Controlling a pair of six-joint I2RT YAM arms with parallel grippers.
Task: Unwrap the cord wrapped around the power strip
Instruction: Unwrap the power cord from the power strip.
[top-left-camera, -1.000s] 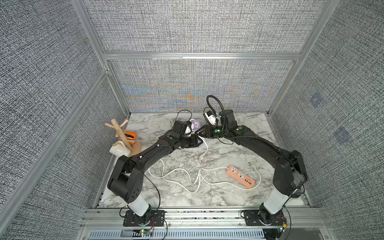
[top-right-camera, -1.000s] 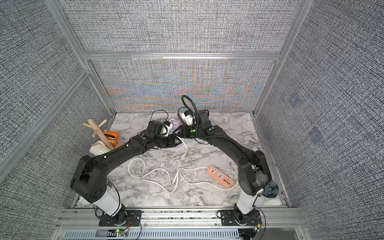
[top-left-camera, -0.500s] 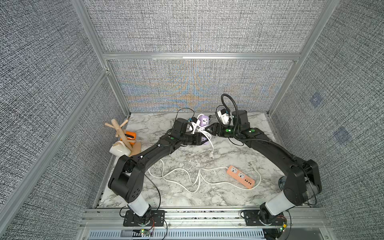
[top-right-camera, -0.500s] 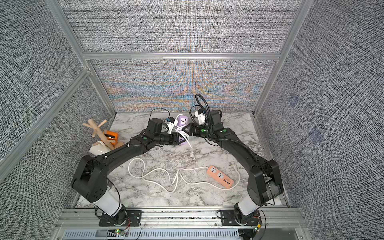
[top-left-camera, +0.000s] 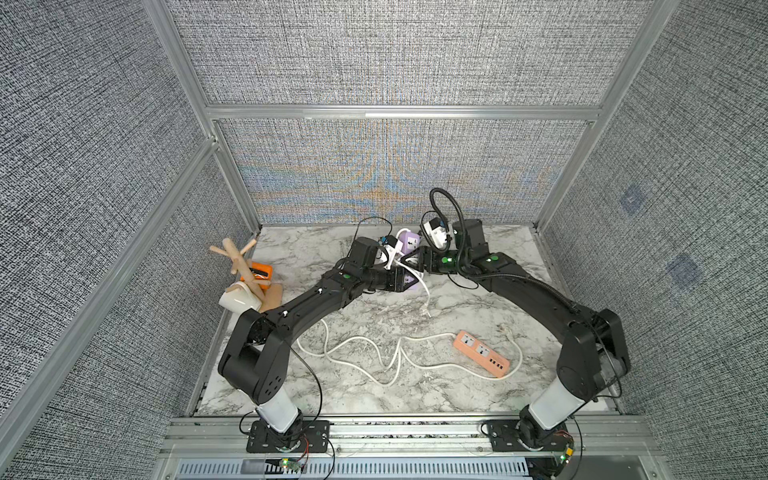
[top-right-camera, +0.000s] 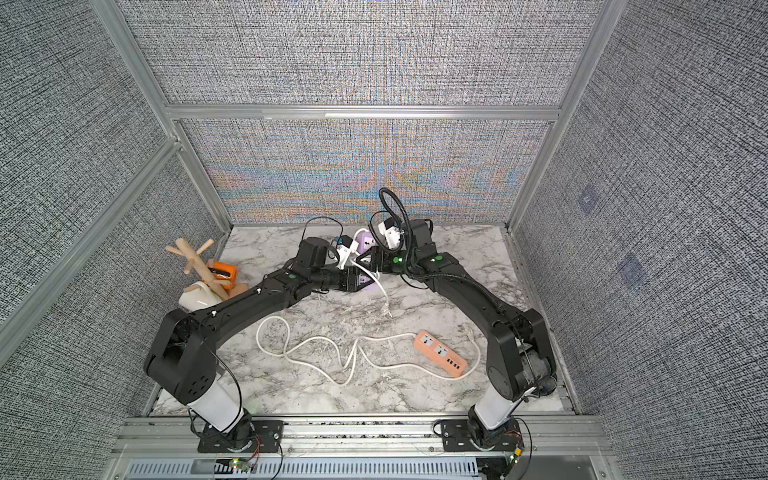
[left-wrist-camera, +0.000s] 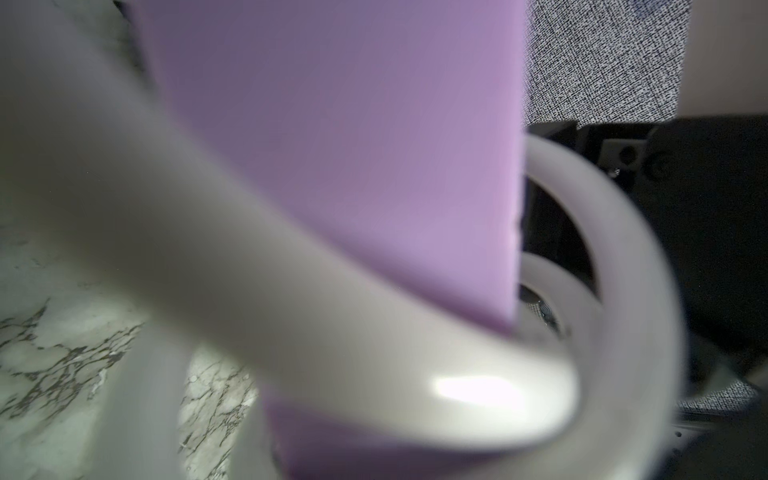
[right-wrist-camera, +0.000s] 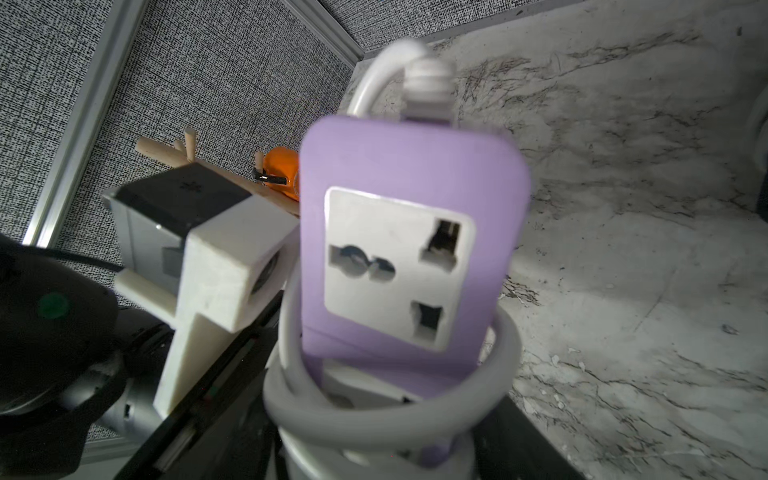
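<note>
Power strip (right-wrist-camera: 415, 166): lilac body, white universal socket facing out, near-upright, raised off tabletop (top-left-camera: 299, 253) near rear wall. Cord (right-wrist-camera: 289, 332): white, leaves top end, loose loops encircling lower body; free tail with plug (top-left-camera: 425, 311) trails down to tabletop.

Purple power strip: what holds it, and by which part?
The left gripper holds the strip by its lower end; whether the right gripper grips anything cannot be told.

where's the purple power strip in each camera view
top view: purple power strip, far middle of the table
top view: same spot
left wrist: fills the middle, blurred
right wrist: centre, socket facing the camera
shared landmark: white cord looped round it
</note>
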